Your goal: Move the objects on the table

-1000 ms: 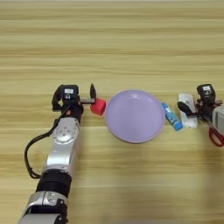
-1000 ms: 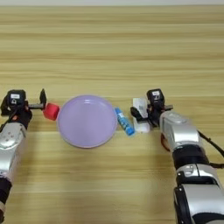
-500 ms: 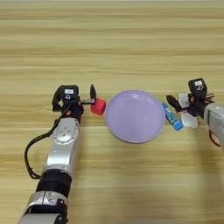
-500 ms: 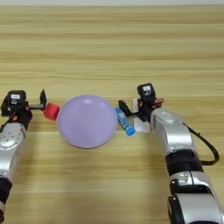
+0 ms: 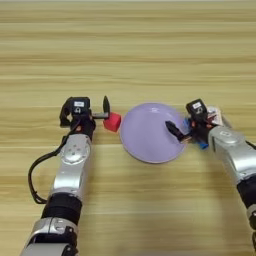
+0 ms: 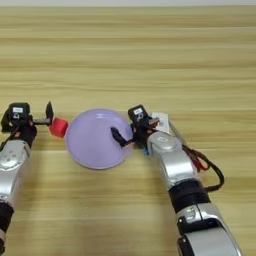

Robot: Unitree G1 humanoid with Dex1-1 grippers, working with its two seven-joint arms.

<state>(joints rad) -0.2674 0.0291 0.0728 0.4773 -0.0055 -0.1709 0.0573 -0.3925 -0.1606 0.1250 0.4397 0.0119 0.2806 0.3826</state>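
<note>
The red cube [image 5: 112,121] lies on the table [image 5: 130,55] just left of a lilac plate [image 5: 147,135]. My left gripper [image 5: 103,113] stands open right beside the cube, one finger upright at its far left corner. My right gripper [image 5: 182,131] is open at the plate's right rim, with one black finger reaching over the plate. It covers most of the blue tube, whose blue cap [image 5: 202,145] peeks out beneath it. The white remote-like bar [image 5: 215,116] lies just behind that hand, partly hidden.
The lilac plate holds nothing and sits between the two hands. A black cable [image 6: 207,167] loops off my right forearm, and another [image 5: 35,175] hangs beside my left forearm.
My right gripper has moved left from the remote-like bar, over the tube, to the plate's right rim. The left arm and the red cube have not moved.
</note>
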